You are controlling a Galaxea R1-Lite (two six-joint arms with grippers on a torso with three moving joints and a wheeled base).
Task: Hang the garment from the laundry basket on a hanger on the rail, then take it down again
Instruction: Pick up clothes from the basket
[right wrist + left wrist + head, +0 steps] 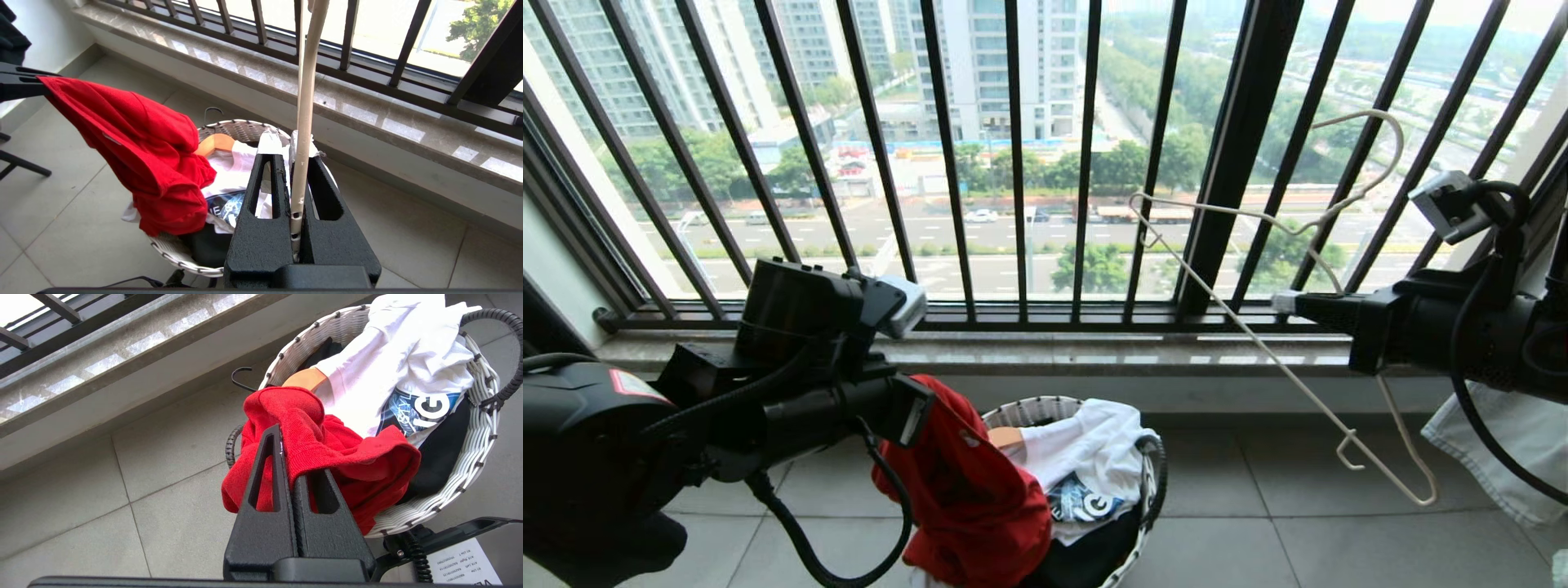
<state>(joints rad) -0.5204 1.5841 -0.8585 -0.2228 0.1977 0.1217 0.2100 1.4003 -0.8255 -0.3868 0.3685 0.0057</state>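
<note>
Head view, left gripper (913, 412): clenched on a fold of the red garment (968, 498), which is held up and drapes down over the near edge of the laundry basket (1029, 411).
Head view, right gripper (1286, 302): clamped on the thin cream-white wire hanger (1262, 343), which is held tilted before the black window railing (1013, 155), its hook uppermost.
Head view, basket contents: a white printed shirt (1094, 457) is heaped inside the woven round basket on the grey tiled floor (1298, 523).
Left wrist view, left gripper (291, 457): the black ribbed fingers (269, 473) are pressed together with soft, knitted red garment (327, 449) pinched between them.
Left wrist view, basket: a white wicker rim (482, 428) is seen, with white and black cloth inside and a tan wooden hanger (304, 378) partly buried.
Right wrist view, right gripper (298, 163): closed on the hanger's slim rod (306, 102), which rises between the fingers.
Right wrist view, garment (139, 143): hung from the left gripper above the basket (241, 128), beside a stone sill (367, 118).
</note>
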